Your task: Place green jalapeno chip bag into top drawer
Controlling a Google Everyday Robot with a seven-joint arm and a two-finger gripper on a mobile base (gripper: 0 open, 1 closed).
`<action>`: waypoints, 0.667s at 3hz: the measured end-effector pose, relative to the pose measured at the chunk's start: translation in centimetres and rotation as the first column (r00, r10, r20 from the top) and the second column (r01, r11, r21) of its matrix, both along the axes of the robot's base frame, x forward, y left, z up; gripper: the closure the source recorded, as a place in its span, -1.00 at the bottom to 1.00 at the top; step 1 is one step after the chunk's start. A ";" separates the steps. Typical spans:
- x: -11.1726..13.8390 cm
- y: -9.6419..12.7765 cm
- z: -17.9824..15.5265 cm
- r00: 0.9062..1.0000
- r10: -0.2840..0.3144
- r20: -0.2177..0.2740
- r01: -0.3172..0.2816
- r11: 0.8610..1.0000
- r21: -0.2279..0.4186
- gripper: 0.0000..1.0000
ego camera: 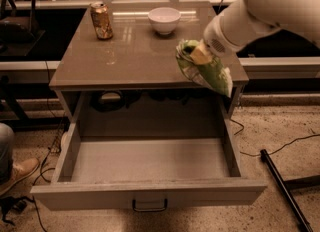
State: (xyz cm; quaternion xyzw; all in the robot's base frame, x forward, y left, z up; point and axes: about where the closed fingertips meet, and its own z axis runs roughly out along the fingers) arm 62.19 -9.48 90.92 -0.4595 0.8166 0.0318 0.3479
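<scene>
One close camera, perhaps head-high, looks down from the front; tool (200, 54) grips chip bag (211, 74) upper right.

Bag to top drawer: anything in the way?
Nothing visible. The gripper holds the green jalapeno chip bag at the right front edge of the cabinet top; the top drawer stands pulled open below. Can and white bowl sit farther back.
</scene>
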 end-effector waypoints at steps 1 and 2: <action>-4.8 -0.9 -1.5 0.999 0.000 -0.046 0.000 1.000 0.001 1.00; -4.8 -0.9 -1.5 0.999 0.000 -0.046 0.000 1.000 0.001 1.00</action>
